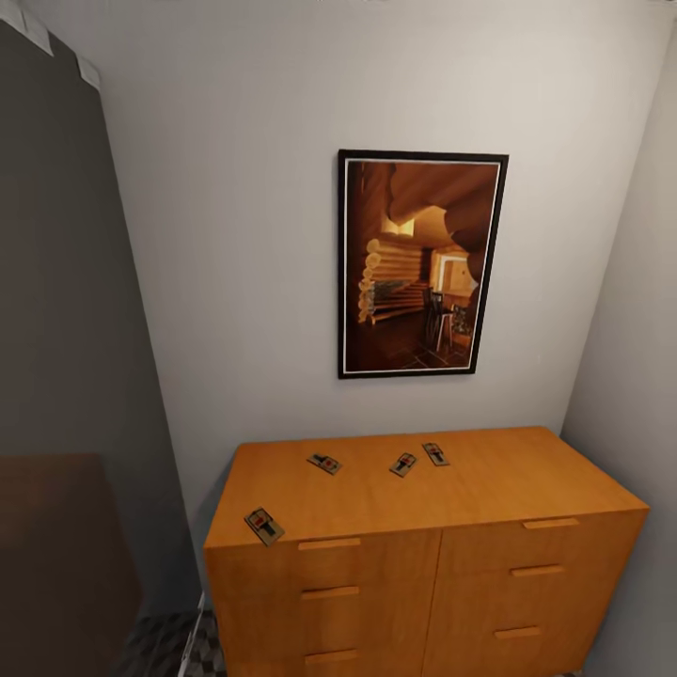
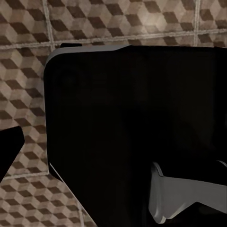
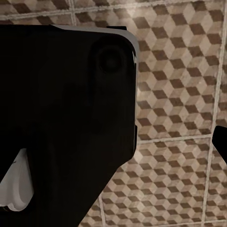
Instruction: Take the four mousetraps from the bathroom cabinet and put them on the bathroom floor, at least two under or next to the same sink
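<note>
Mousetraps [image 1: 402, 464] lie scattered on the cabinet [image 1: 489, 480] top (unreached, arms hang over floor [image 3: 179, 94]); jaw state unclear.

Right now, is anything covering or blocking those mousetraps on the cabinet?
Nothing visible does. All four mousetraps lie bare on the flat top of the cabinet, spread apart, with nothing over or beside them. The picture frame hangs on the wall above.
</note>
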### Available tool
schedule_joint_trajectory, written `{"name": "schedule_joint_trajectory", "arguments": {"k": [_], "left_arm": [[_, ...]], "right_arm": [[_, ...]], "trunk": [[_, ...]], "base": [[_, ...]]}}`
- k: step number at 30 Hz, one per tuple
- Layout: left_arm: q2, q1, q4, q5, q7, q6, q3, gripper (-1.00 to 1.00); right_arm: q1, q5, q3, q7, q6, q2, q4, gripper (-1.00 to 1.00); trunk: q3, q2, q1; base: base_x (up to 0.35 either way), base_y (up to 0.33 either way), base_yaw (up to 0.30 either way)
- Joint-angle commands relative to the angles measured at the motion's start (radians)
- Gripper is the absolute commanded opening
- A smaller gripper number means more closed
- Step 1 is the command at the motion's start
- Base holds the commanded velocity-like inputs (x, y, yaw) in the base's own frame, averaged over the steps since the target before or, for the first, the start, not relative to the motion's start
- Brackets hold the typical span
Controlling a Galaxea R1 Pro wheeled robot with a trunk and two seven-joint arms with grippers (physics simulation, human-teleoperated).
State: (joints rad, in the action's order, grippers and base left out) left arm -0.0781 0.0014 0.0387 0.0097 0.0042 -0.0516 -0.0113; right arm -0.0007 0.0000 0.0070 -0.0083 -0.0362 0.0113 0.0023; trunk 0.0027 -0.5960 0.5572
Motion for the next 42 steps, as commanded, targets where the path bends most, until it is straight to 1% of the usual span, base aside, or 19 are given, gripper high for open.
{"name": "schedule_joint_trajectory", "arguments": {"k": [1,28,42], "left_arm": [[0.0,0.0,0.0,0.001,0.0,-0.003,-0.001,1.0],[0.001,0.0,0.0,0.001,0.0,-0.002,-0.001,1.0],[0.002,0.0,0.0,0.001,0.0,-0.002,-0.001,1.0]], "right_arm": [[0.0,0.0,0.001,-0.001,-0.003,0.0,0.001,1.0],[0.0,0.004,0.002,-0.001,-0.004,-0.001,0.001,1.0],[0.0,0.009,0.002,0.0,-0.005,0.001,0.001,1.0]], "trunk": [[0.003,0.007,-0.004],[0.088,0.196,-0.107],[0.088,0.196,-0.107]], "base": [[0.0,0.0,0.0],[0.0,0.0,0.0],[0.0,0.0,0.0]]}}
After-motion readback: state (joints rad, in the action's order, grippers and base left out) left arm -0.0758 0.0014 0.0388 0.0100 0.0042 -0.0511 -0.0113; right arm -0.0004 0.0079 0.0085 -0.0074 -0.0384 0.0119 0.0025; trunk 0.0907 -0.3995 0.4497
